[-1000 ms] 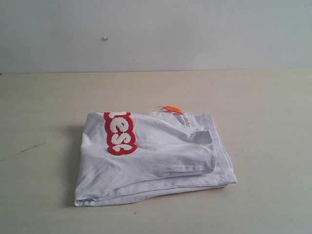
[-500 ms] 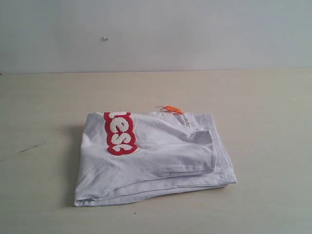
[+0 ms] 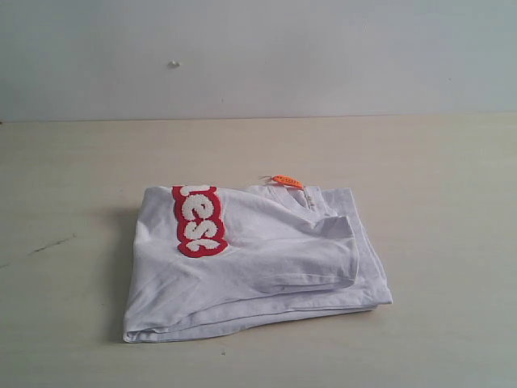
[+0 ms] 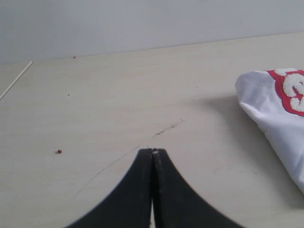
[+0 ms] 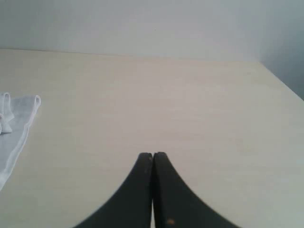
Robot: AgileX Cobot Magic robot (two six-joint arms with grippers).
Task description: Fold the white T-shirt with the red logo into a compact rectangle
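A pale, matte wall (image 3: 323,56) with one small mark (image 3: 174,64) rises behind a light beige wood-grain worktop (image 3: 436,162). A thin dark scratch (image 3: 48,245) crosses the worktop's left side. Lighting is soft and even.

white letters "ese", on red logo (image 3: 198,221)

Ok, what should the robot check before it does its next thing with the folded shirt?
1. White cotton T-shirt folded on the pale table: ok.
2. Edges lined up: not ok, lower layers stick out on the right.
3. Long red logo patch on top: ok.
4. Small orange tag tucked in: not ok, pokes out.
5. Left hand shut, empty, off shirt: ok.
6. Right hand shut, empty, off shirt: ok.
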